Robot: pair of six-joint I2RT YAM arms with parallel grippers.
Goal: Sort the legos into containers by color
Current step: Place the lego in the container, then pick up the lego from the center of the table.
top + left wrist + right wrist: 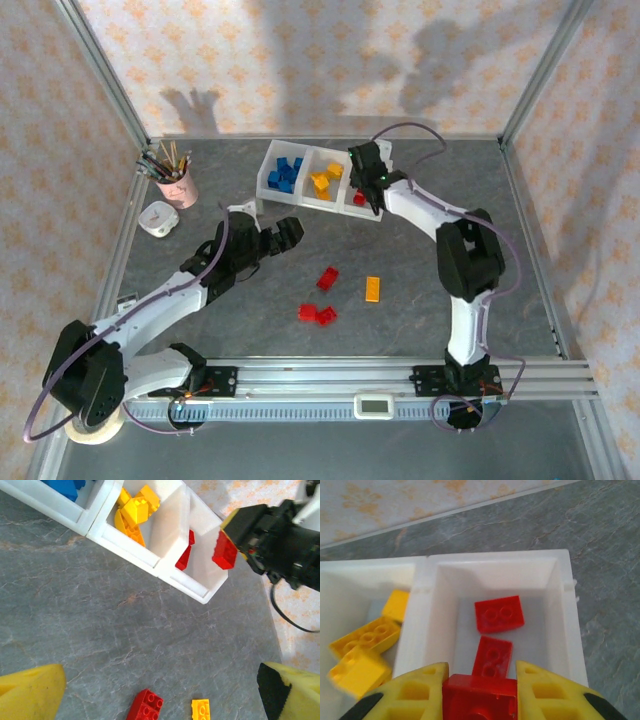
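Your right fingers [422, 695] are clenched on a red brick [479, 700]. What matters now is where that brick hangs against the red bin [497, 559], the end compartment of the tray [266, 185]. From the right wrist, the bin's floor lies straight ahead of the fingertips, with two red bricks [498, 613] lying on it. The bin's near rim is hidden behind the fingers, so you cannot tell how far inside the brick sits. The divider [417, 630] to the yellow bin is off to the left in that view, apart from the brick. I judge a release here would land inside, though reaching a little further over the floor looks safer. Your left fingers [30, 695] are spread wide and empty over the worktop [150, 630]. That arm is the nearer one to the loose bricks [327, 279], red and yellow.
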